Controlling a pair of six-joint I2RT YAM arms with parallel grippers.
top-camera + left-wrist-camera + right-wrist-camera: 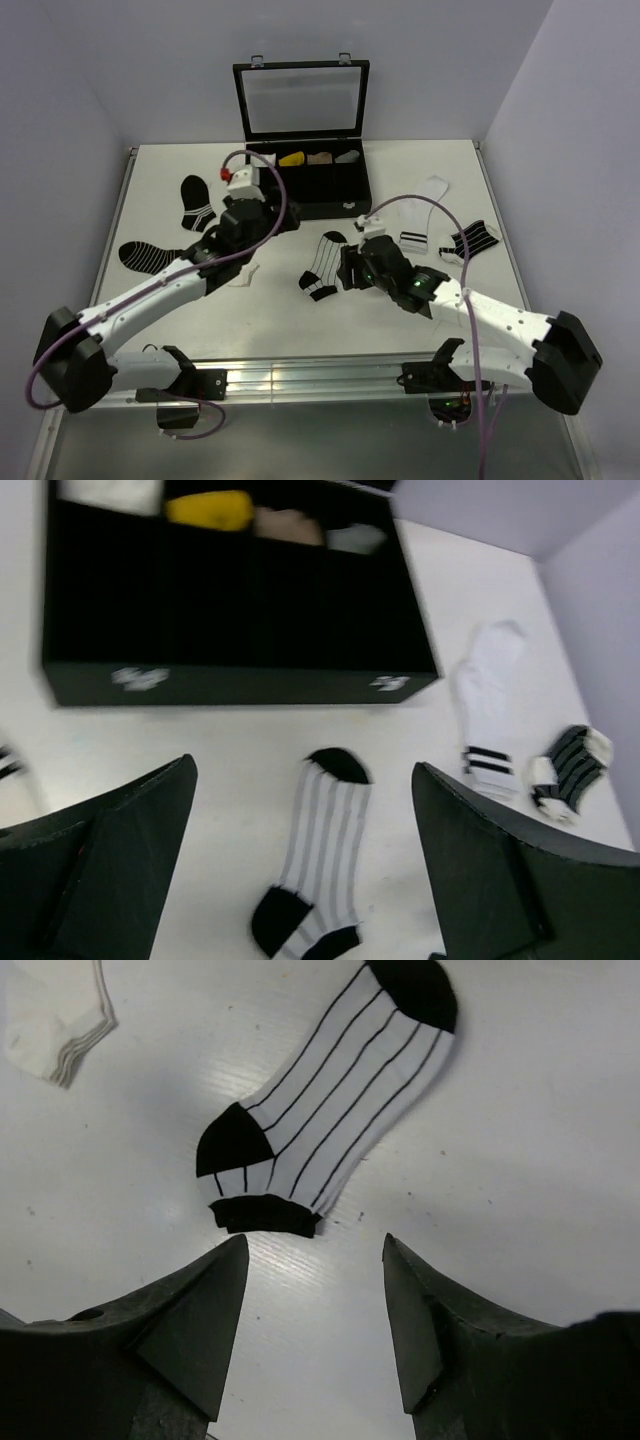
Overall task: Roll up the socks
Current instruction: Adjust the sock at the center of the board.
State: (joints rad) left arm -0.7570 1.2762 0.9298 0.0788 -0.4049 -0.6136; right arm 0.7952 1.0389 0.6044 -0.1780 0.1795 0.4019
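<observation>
You are keeping both pincers parted, with nothing in either. The left gripper (300,778) is hovering over the table (420,165) with its fingers spread wide, near the black box (322,206) at about its 7 o'clock; the box lid is standing open.

The right gripper (315,1252) is hanging with its jaws apart just beside the lined sock (335,1100). In the overhead view it is on the sock's 3 o'clock side, its fingers facing the cuff end and apart from it. That sock is lying flat near the middle of the table, black toe toward 1 o'clock and cuff toward 7 o'clock.

The plain sock (423,212) with the black-banded cuff is also lying flat, at about 2 o'clock from the lined one and well apart from it. A black striped sock (472,240) is lying just beside it at 4 o'clock. A cream sock (50,1015) is lying at 9 o'clock from the lined sock.
</observation>
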